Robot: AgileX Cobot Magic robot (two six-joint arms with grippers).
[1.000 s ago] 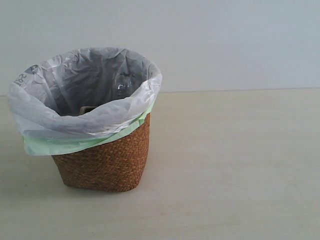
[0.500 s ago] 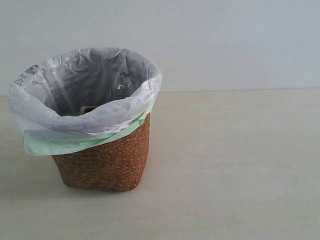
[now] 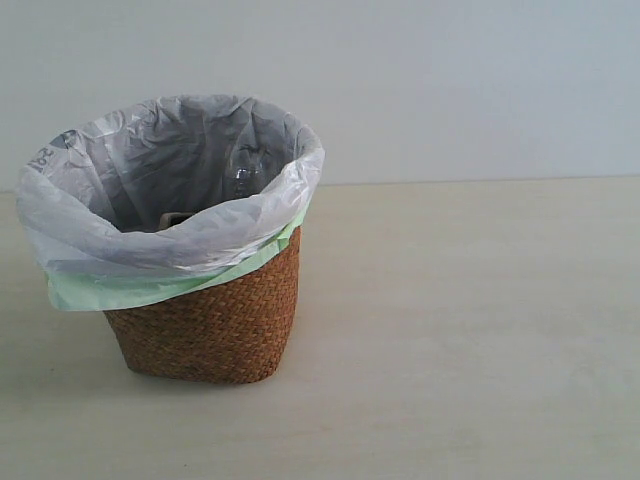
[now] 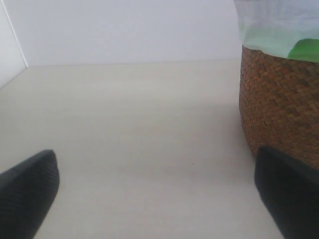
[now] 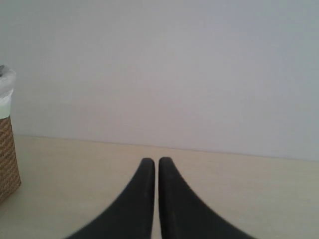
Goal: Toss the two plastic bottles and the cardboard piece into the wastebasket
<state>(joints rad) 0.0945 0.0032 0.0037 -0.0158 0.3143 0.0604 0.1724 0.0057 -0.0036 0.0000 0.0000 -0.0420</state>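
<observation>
The brown woven wastebasket (image 3: 205,325) with its white and pale green bag liners stands at the left of the exterior view. Inside it I see part of a clear plastic bottle (image 3: 245,170) and a small beige-brown edge of the cardboard piece (image 3: 176,218); the other bottle is hidden. Neither arm shows in the exterior view. In the left wrist view my left gripper (image 4: 159,191) is open over bare table, with the wastebasket (image 4: 279,109) close beside one finger. My right gripper (image 5: 156,162) is shut on nothing, well above the table, the wastebasket (image 5: 7,159) off to one side.
A pale wooden table (image 3: 470,330) carries the basket, with a plain white wall (image 3: 450,80) behind it. A wall corner (image 4: 15,40) shows in the left wrist view.
</observation>
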